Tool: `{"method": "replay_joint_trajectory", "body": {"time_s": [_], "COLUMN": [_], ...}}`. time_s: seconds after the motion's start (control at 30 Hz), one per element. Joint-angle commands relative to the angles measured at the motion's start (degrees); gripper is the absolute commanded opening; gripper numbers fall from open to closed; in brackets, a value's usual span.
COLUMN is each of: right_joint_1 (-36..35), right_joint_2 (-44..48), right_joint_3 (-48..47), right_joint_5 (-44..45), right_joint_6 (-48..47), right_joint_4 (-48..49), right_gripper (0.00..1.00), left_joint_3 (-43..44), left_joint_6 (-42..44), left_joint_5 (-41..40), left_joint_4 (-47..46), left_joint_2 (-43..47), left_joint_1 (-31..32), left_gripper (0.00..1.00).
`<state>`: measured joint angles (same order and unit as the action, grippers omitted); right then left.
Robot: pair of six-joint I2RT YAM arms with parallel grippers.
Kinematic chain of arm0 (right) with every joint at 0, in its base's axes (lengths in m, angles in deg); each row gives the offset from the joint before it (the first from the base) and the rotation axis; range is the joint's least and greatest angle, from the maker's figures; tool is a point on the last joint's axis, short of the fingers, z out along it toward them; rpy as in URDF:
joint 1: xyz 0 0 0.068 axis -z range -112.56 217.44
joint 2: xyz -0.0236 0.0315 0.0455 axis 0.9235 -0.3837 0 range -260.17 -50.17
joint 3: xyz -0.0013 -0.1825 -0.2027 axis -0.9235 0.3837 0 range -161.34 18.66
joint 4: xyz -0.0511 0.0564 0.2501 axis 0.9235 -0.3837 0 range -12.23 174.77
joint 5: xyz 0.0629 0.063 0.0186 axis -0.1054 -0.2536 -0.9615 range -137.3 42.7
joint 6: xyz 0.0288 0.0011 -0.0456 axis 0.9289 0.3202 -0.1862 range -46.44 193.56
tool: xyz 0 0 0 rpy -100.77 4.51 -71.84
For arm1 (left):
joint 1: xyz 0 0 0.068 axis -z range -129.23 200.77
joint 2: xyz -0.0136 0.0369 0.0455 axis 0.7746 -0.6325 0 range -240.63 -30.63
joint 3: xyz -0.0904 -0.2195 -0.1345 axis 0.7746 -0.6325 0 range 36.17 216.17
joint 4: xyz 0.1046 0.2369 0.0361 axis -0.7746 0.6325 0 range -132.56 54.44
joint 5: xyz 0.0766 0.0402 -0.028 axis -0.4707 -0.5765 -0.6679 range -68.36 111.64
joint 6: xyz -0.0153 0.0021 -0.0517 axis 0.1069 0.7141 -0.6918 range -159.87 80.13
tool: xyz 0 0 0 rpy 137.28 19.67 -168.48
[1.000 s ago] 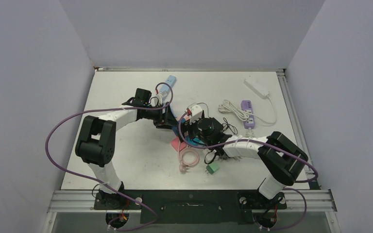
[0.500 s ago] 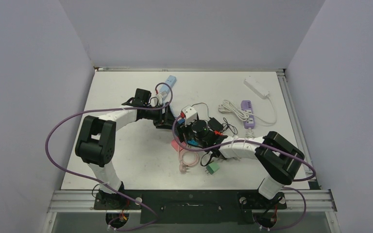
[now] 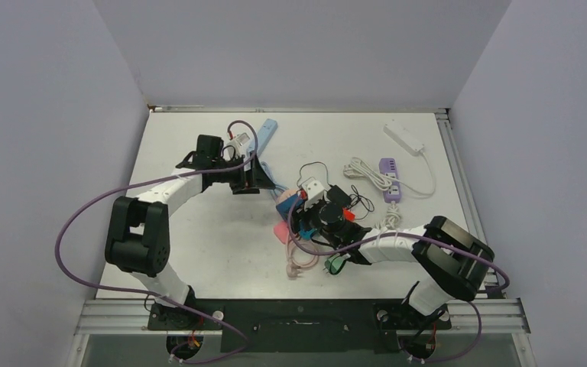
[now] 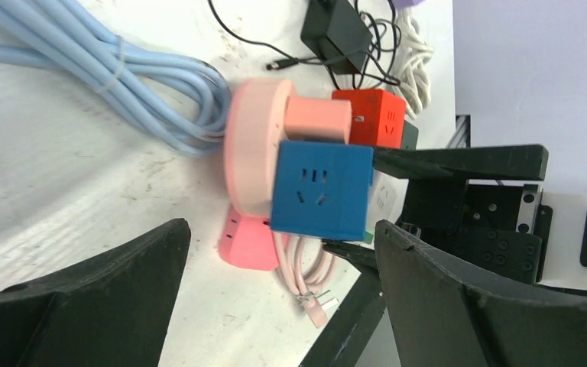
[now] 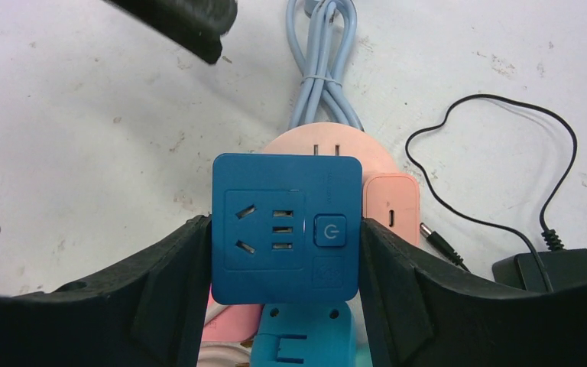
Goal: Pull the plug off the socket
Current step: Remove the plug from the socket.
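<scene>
Blue cable [image 4: 145,73], blk adapter [image 4: 335,29] beside socket [image 4: 248,145]

White table [image 3: 206,237] bears purple power strip [image 3: 390,179], black adapter [image 4: 335,30].

**Left jaws spread wide, right jaws clamped**

The left arm [image 3: 172,187] rises from its base at the near edge, bends at the elbow and sends its forearm away and to the right. Its wrist is turned inward. The left gripper [image 3: 249,177] stands wide open, its two fingers [image 4: 107,290] well apart and touching nothing. The right arm [image 3: 390,243] folds at its elbow and lies low, forearm stretched leftward. The right gripper [image 5: 284,229] grips a blue cube socket [image 5: 287,176], one finger pressed flat against each side. The two grippers face each other, near but not touching.
</scene>
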<state>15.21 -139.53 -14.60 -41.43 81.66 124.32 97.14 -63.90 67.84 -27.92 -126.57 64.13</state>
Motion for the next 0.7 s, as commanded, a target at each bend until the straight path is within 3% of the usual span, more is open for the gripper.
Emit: {"method": "replay_joint_trajectory", "body": {"time_s": [0.0, 0.43, 0.67], "right_joint_1": [-0.59, -0.89, -1.46], "right_joint_2": [3.65, 6.65, 6.56], "right_joint_3": [3.77, 10.09, 9.97], "right_joint_5": [-3.17, -5.37, -5.43], "right_joint_6": [-0.70, -0.21, 0.05], "right_joint_4": [10.00, 18.40, 18.99], "right_gripper": [0.05, 0.05, 0.05], "left_joint_3": [-0.85, -0.12, -0.93], "left_joint_6": [-1.88, -3.73, -6.08], "left_joint_5": [-2.21, 0.39, 1.75], "left_joint_4": [-3.04, -3.26, -5.40], "left_joint_2": [0.59, -7.10, -9.34], "left_joint_1": [-1.03, 3.31, 4.87], "left_gripper": [0.87, 0.84, 0.74]}}
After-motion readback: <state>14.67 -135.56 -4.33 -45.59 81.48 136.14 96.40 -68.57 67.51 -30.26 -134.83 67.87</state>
